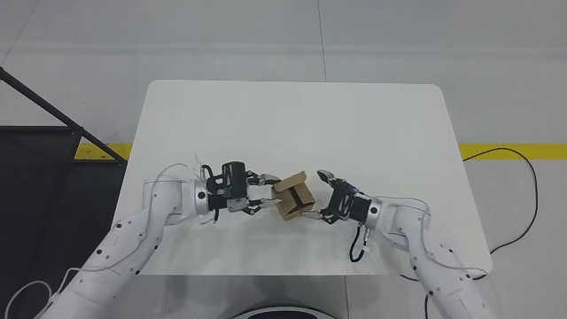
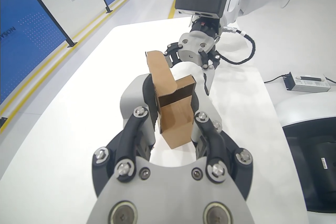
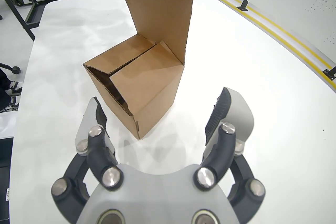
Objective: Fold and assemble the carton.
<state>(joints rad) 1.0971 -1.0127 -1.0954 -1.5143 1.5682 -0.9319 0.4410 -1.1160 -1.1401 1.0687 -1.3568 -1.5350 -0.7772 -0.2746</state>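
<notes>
Carton (image 1: 293,197) stands on the table (image 1: 354,115) near the middle of its front edge. One tall flap is upright and two smaller flaps are folded inward. The left gripper (image 2: 170,93) has its fingers (image 2: 131,99) spread, flanking one end. The right gripper (image 3: 159,96) has its fingers (image 3: 236,109) spread just short of the opposite corner.

Brown carton (image 1: 293,197) sits toward 6 o'clock on the white table (image 1: 292,124), left gripper (image 1: 266,195) at its 9 o'clock, right gripper (image 1: 320,197) at its 3 o'clock

Brown carton (image 1: 294,197) on white table (image 1: 292,124)
</notes>
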